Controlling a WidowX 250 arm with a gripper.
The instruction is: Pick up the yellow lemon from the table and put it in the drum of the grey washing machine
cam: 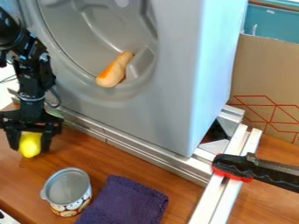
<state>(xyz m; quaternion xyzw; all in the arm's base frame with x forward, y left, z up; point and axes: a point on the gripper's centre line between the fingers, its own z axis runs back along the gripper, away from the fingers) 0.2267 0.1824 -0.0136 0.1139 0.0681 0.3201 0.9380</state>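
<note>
The gripper [29,148] is at the left side of the view, pointing down over the wooden table [184,192]. Its 2 fingers [46,142] stand partly apart, clamped on a yellow toy [30,143], 1 finger on each side. The toy's rounded lower end sticks out past the fingertips. Whether it touches the table, I cannot tell.

Nearest to the toy, toward the camera and a little to the right, is 1 upright can [67,188] with a grey top and a patterned side. Right of the can lies a purple cloth [128,202], close beside it. At the lower left corner is the edge of a white thing [7,218].

Behind the toy, a metal rail [131,146] runs slantwise along the foot of a large grey unit [175,78], which bounds the space on that side. In the unit's round hollow rests 1 orange and tan toy [115,70], tilted, well apart from the gripper. At the right, 2 pale bars [220,192] run side by side toward the camera, with a black and red clamp [236,167] across them. Behind them stands cardboard [265,87] with red lines.
</note>
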